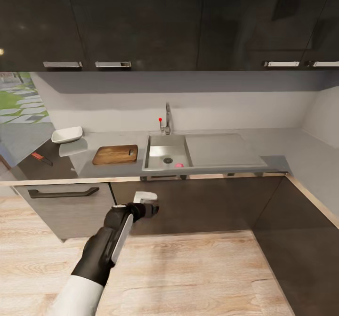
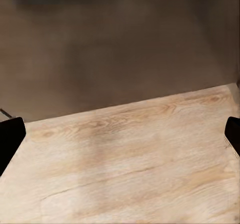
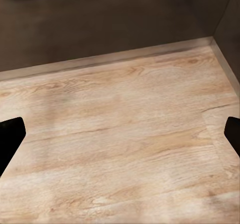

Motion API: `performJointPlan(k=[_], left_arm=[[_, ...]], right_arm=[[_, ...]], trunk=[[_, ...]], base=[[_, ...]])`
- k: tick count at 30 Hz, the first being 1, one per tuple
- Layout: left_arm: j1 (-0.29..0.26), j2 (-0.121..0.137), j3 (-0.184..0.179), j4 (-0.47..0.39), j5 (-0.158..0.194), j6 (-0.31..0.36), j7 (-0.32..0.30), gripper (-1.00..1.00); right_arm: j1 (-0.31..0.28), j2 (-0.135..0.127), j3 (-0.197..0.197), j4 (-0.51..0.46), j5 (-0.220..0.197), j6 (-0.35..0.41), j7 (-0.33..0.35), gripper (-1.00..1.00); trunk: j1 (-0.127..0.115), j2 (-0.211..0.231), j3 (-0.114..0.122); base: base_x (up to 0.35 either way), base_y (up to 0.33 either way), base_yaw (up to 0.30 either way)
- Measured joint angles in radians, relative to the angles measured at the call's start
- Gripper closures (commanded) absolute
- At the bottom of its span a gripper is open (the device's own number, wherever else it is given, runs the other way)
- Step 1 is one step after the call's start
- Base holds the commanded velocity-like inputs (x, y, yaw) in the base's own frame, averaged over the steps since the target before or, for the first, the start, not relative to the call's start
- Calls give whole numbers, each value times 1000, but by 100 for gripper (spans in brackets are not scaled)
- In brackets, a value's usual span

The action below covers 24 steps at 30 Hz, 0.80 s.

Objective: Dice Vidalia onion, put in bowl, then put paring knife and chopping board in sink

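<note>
Pink, one onion (image 1: 179, 165) lies in the one steel sink (image 1: 157, 156) by the drain; one brown board (image 1: 115, 154) sits left on the countertop (image 1: 235, 149), one white bowl (image 1: 67, 134) beyond, one knife (image 1: 41, 158) farther left; left gripper (image 2: 120, 134) and right gripper (image 3: 120, 134) gape wide, empty, above wooden floor (image 3: 120, 149).
</note>
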Motion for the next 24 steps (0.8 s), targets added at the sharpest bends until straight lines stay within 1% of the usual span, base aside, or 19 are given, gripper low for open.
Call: performJointPlan(k=[1,2,3,4,6,7,10,11,15,16,18,19,20,21,22,23,24], left_arm=[[-33,-1,-1,0,1,20,0,-100],[-51,-2,-1,1,1,29,0,-100],[-82,-4,-1,1,2,42,0,-100],[-149,-6,-2,3,5,64,0,-100],[-195,-7,-2,6,6,80,0,-100],[-209,-8,-2,8,6,87,0,-100],[-283,-9,-2,35,8,121,0,-100],[-321,-9,-2,59,8,128,-1,-100],[-434,-14,-1,159,11,134,-1,-100],[-450,-15,-1,175,11,135,-1,-100],[-511,-17,-1,247,11,135,-2,-100],[-527,-17,-1,268,12,135,-2,-100],[-595,-18,-1,368,28,133,-3,-100],[-623,-19,-1,404,45,132,-1,-100],[-649,-19,-1,442,68,130,1,-100],[-660,-19,-1,458,80,129,1,-100],[-664,-18,0,464,84,128,1,-100]], right_arm=[[0,0,0,1,0,0,0,-100],[0,0,0,1,0,0,0,-100],[0,0,0,2,0,0,0,-100],[0,0,0,2,0,0,0,-100],[0,0,0,2,0,0,0,-100],[0,0,0,2,0,0,0,-100],[0,0,0,2,0,0,0,-100],[0,0,0,2,0,-1,0,-100],[0,0,0,2,-1,-1,0,-100],[0,0,0,2,-1,-1,0,-100],[0,0,0,2,-1,-1,0,-100],[0,0,0,2,-2,-1,0,-100],[0,0,0,2,-2,-1,0,-100],[0,0,0,2,-2,-1,0,-100],[0,0,0,2,-2,-1,0,-100],[0,0,0,2,-2,-1,0,-100],[0,0,0,2,-2,-1,0,-100]], trunk=[[0,0,0],[0,0,0],[0,0,0],[0,0,0],[0,0,0],[0,0,0],[0,0,0],[0,0,0],[0,0,0],[0,0,0],[0,0,0],[0,0,0],[0,0,0],[0,0,0],[0,0,1],[0,0,2],[0,0,2]], base=[[0,0,0],[0,0,0],[0,0,0],[0,0,0],[0,0,0],[0,0,0],[0,0,0],[0,0,0],[0,0,-5],[0,0,-50],[0,0,-103],[0,0,-193],[0,0,-217],[0,0,-242],[0,0,-251],[0,0,-255],[0,0,-260]])
